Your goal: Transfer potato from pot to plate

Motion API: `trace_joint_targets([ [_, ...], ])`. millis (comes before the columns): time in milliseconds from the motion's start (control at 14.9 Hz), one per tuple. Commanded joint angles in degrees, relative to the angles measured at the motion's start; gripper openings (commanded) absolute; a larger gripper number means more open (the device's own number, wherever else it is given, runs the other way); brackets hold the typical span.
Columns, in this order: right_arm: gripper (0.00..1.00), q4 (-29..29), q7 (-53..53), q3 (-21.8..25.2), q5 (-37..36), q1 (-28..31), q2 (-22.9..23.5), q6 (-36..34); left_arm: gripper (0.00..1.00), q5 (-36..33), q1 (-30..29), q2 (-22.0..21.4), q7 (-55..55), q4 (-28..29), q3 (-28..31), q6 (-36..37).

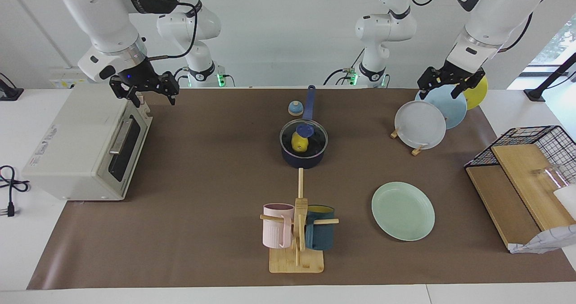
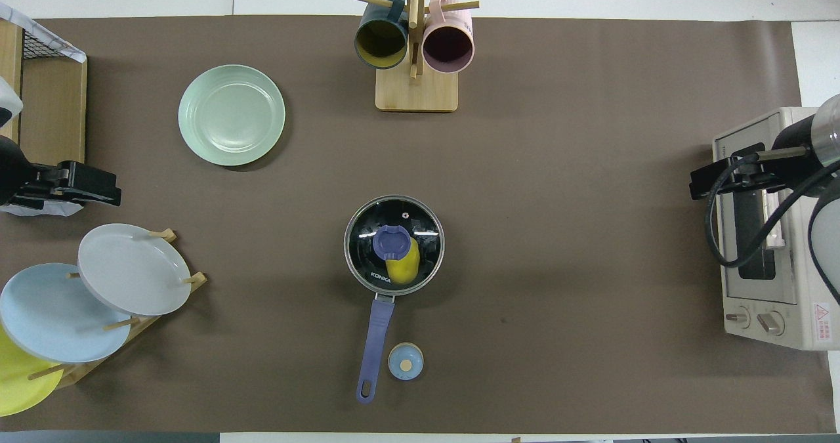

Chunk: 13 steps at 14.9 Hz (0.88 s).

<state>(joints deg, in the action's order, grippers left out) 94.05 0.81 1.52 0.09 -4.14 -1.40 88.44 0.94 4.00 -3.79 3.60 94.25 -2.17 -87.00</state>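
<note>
We judge the glass lid (image 1: 303, 138) must come off first: grip its blue knob (image 2: 390, 242) from straight above and lift clear. The potato (image 2: 403, 267) sits under it in the pot (image 1: 303, 158), mid-table; the plate (image 2: 231, 115) lies at the pot's 10 o'clock in the overhead view. The left gripper (image 1: 451, 87) hangs near the plate rack (image 2: 141, 318) and the right gripper (image 1: 148, 93) over the toaster oven (image 1: 85, 148); both look parted and hold nothing. The knob hides part of the potato.

Potato (image 1: 299, 142) bright yellow; pot (image 1: 304, 157) dark navy, blue handle; plate (image 1: 403, 211) pale mint-green.
</note>
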Motion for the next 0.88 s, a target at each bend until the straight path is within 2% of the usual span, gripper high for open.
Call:
trace_joint_targets([
  [0, 1.0, 1.05, -0.02, -0.46, 0.17, 0.54, -1.07, 0.15, 1.0, -0.42, -0.75, -0.51, 0.35, 0.41, -0.46, 0.34],
  [538, 1.0, 1.23, 0.33, -0.81, 0.09, 0.45, -1.15, 0.5, 1.0, -0.41, -0.75, -0.6, 0.35, 0.41, -0.46, 0.34],
  [808, 1.0, 0.97, -0.2, -0.99, 0.09, -2.26, -0.72, 3.4, 1.0, -0.42, -0.75, -0.51, 0.35, 0.41, -0.46, 0.34],
])
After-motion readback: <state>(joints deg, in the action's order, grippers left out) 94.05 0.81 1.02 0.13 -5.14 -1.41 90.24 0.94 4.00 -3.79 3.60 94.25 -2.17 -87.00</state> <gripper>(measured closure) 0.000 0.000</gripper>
